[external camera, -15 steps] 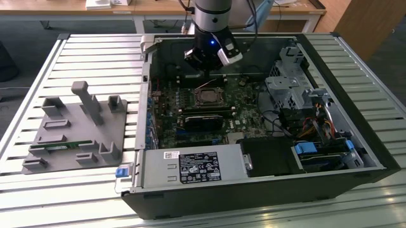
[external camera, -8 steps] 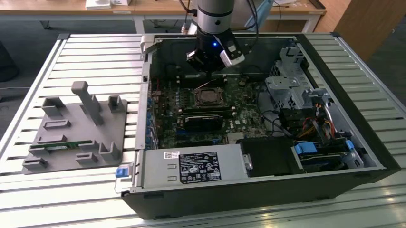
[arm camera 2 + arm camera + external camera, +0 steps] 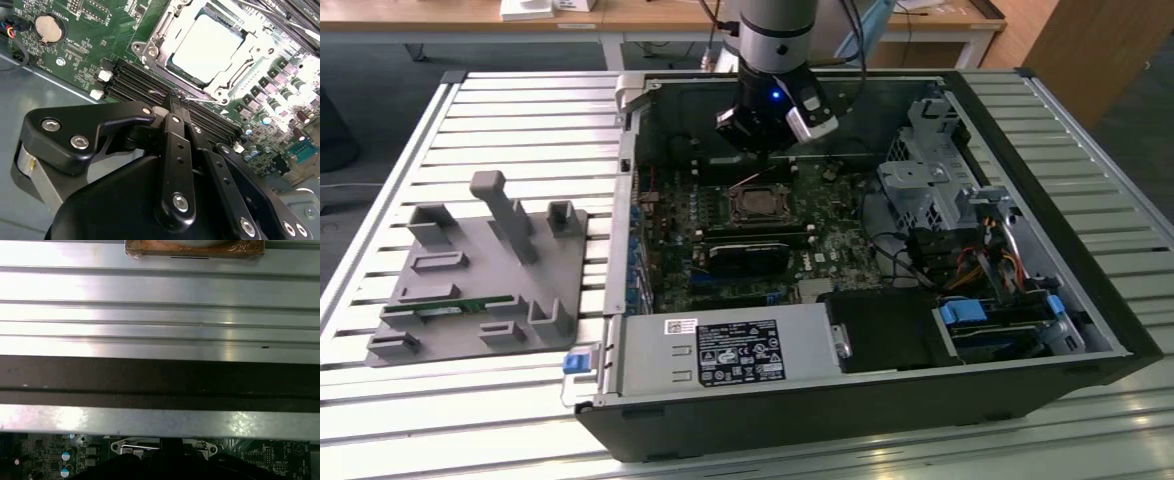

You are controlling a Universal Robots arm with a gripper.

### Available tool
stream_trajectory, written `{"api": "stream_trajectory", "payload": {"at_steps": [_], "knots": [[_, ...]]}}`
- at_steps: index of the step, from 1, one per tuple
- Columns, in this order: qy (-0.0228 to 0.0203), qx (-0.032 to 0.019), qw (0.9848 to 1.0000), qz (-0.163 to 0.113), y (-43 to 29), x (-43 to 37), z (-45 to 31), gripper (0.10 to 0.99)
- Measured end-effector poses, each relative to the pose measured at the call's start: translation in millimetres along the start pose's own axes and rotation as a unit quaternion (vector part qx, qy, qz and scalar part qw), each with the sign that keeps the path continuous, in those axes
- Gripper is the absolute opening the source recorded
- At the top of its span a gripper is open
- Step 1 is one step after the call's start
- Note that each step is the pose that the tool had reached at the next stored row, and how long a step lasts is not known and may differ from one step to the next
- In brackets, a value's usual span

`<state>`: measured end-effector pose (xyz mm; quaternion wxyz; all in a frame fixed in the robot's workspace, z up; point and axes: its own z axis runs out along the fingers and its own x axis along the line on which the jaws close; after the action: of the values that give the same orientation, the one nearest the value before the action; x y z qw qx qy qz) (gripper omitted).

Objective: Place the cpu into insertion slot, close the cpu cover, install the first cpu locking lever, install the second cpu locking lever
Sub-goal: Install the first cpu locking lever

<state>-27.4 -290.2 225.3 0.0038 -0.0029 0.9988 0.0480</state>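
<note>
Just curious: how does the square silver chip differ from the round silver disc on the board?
The chip is square and larger; the disc is round and smaller. The chip sits in a metal frame, the disc in a dark ring. Both are flat and silvery.

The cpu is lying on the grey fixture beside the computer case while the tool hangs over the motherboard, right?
No. The cpu sits on the motherboard, framed by the cpu cover, as the second wrist view shows; the tool does hang over it.
</note>
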Motion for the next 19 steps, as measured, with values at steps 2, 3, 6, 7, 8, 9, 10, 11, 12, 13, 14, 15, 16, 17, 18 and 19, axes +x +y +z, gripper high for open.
{"api": "stream_trajectory", "payload": {"at_steps": [2,3,6,7,8,9,10,11,12,13,14,15,16,17,18,19], "knots": [[0.0000,0.0000,1.0000,0.000,0.1,-2.1,0.7,0.106],[0.0001,0.0001,1.0000,0.000,0.3,-3.3,1.2,0.106],[0.0000,0.0000,1.0000,0.000,0.8,-6.4,3.4,0.106],[0.0000,0.0000,1.0000,0.000,0.9,-7.1,4.3,0.106],[0.0001,0.0001,1.0000,0.000,1.1,-7.6,5.4,0.106],[0.0000,0.0000,1.0000,0.000,1.1,-8.1,6.5,0.106],[0.0000,0.0000,1.0000,0.000,1.1,-8.6,7.8,0.106],[0.0000,0.0000,1.0000,0.000,1.1,-9.1,9.2,0.106],[0.0000,0.0000,1.0000,0.000,0.9,-9.5,10.6,0.106],[0.0000,0.0000,1.0000,0.000,0.8,-9.9,12.3,0.106],[0.0001,0.0001,1.0000,0.000,0.7,-10.2,13.8,0.106],[0.0000,0.0001,1.0000,0.000,0.5,-10.6,15.3,0.106],[0.0000,0.0001,1.0000,0.000,0.4,-10.8,16.6,0.106],[0.0000,0.0001,1.0000,0.000,0.3,-11.0,17.8,0.106],[0.0000,0.0003,1.0000,0.000,0.2,-11.1,18.9,0.106],[0.0000,0.0005,1.0000,0.000,0.1,-11.3,19.9,0.106]]}}
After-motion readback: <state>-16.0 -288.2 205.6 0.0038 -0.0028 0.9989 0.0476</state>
